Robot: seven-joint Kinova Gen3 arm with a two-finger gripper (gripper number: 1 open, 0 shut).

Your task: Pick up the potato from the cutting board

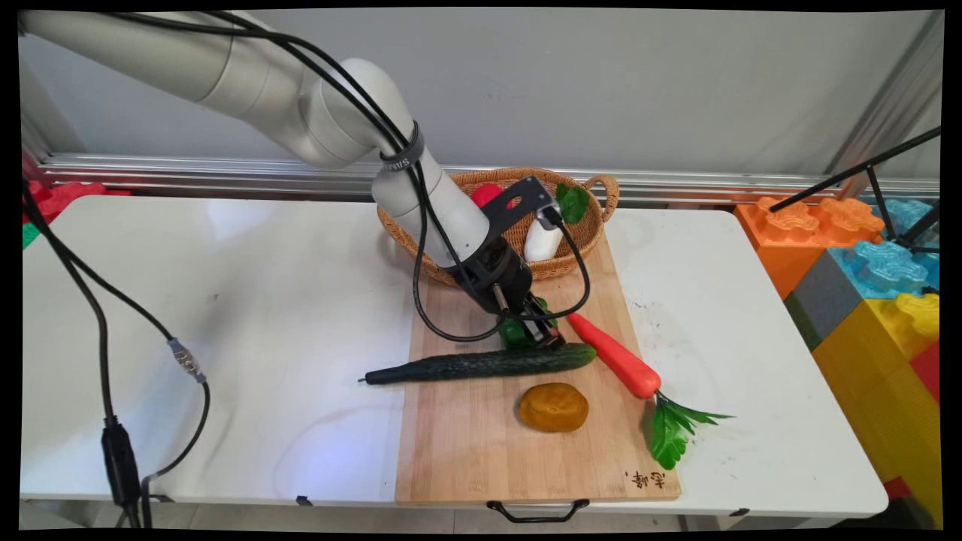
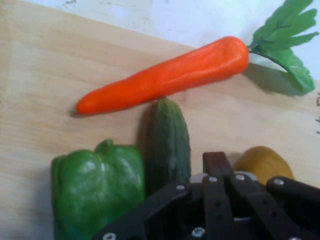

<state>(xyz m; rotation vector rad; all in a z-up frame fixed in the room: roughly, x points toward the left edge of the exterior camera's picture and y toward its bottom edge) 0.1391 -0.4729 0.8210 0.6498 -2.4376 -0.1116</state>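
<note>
Black fingers [image 1: 547, 336]: low over the cutting board, their tips down at the cucumber's right end; the linkage hides them in the hand view [image 2: 220, 200], so I cannot tell how far apart they stand or whether they hold anything.
Cucumber [image 1: 481, 364]: dark green, lying across the board just in front of the fingers, its left end reaching past the board's edge over the tabletop; in the hand view [image 2: 167, 145] its end passes under the linkage.
Green pepper [image 1: 515, 333]: on the board, just beside the fingers and against the cucumber [image 2: 97, 192].
Carrot [image 1: 615, 356]: orange, slanted on the board to the right of the fingers, its tip near the cucumber's end [image 2: 165, 75]; its green leaves lie on the tabletop.
Potato [image 1: 553, 407]: yellow-brown, on the board in front of the cucumber, apart from it.
Cutting board [image 1: 466, 451]: pale wood, on the white tabletop [image 1: 225, 315].
Basket [image 1: 579, 240]: wicker, at the board's far end behind the arm, holding red, white and green things.
</note>
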